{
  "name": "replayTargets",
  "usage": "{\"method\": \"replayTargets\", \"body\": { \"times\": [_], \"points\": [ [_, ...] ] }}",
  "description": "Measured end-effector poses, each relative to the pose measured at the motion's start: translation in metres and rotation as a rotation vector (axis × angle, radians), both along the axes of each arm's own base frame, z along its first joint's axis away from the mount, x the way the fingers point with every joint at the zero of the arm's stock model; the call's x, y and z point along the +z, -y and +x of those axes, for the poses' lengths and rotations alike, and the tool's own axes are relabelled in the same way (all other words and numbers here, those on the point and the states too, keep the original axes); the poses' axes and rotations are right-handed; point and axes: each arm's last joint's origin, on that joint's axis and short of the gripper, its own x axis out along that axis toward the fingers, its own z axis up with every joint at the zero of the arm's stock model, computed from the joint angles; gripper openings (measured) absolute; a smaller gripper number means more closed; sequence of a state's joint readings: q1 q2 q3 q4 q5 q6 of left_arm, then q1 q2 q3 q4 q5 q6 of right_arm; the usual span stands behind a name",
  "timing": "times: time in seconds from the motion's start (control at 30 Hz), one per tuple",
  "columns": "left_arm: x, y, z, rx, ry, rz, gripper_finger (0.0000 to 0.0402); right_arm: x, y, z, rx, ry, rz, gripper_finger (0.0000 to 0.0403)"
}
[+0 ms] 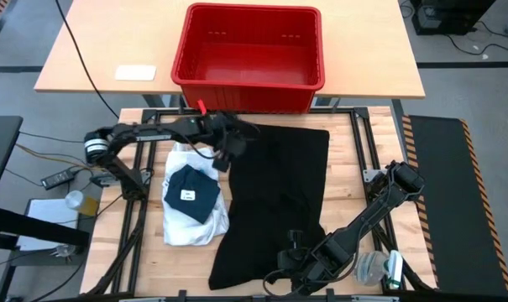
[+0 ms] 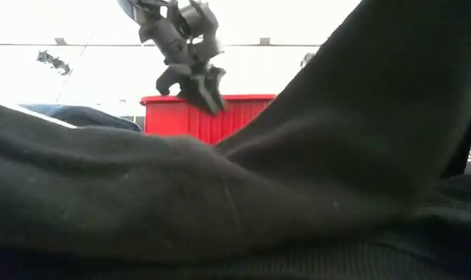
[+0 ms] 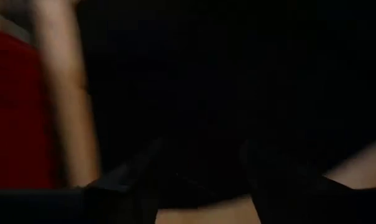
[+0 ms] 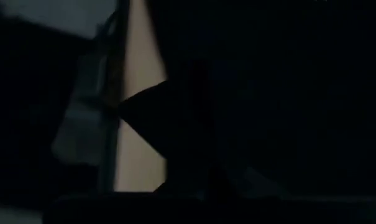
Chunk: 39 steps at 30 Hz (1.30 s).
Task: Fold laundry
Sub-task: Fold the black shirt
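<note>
The left end effector [image 1: 224, 149] is hovering over the far left corner of the large black garment [image 1: 274, 197], raised above the cloth in the low view; its fingers are looking narrowly parted with nothing between them. The right end effector [image 1: 289, 267] is sitting at the near edge of that garment, and I cannot tell whether it is gripping the cloth.

The black garment is lying spread across the middle of the table [image 1: 354, 168], not yet folded. To its left, a dark folded piece [image 1: 191, 193] is resting on the white shirt [image 1: 186, 226], which is looking only roughly gathered. The red crate [image 1: 249, 54] is standing empty on the far side. By my judgement, most folding is remaining.
</note>
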<state>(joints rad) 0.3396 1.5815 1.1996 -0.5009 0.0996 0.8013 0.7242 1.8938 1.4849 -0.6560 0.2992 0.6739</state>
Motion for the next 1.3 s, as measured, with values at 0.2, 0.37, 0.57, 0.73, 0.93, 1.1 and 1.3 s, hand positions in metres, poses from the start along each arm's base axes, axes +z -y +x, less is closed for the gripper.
{"method": "replayTargets", "body": {
  "times": [0.2,0.37,0.57,0.73,0.93,1.1,1.3],
  "points": [
    [-0.028,0.001,0.013,0.015,-0.076,-0.076,0.0195,-0.002,-0.003,-0.005,0.113,-0.177,0.155,0.0013],
    [-0.059,0.002,0.034,0.003,-0.108,-0.013,0.0194,-0.006,0.002,-0.011,0.062,-0.276,0.156,0.0013],
    [-0.087,-0.012,0.047,0.075,-0.135,0.148,0.0194,-0.005,-0.001,-0.011,0.036,-0.319,0.246,0.0060],
    [-0.095,-0.022,0.050,0.108,-0.116,0.141,0.0194,-0.004,-0.004,-0.012,0.011,-0.412,0.374,0.0154],
    [-0.050,-0.017,0.044,0.115,0.027,0.196,0.0194,0.000,0.002,-0.016,-0.044,-0.635,0.521,0.0239],
    [-0.017,0.004,0.040,0.064,0.141,0.147,0.0194,0.018,0.020,-0.022,-0.128,-0.478,0.361,0.0242],
    [-0.036,0.038,0.039,0.044,0.131,-0.062,0.0194,0.059,0.066,-0.047,-0.324,-0.163,-0.079,0.0230]
  ]
}}
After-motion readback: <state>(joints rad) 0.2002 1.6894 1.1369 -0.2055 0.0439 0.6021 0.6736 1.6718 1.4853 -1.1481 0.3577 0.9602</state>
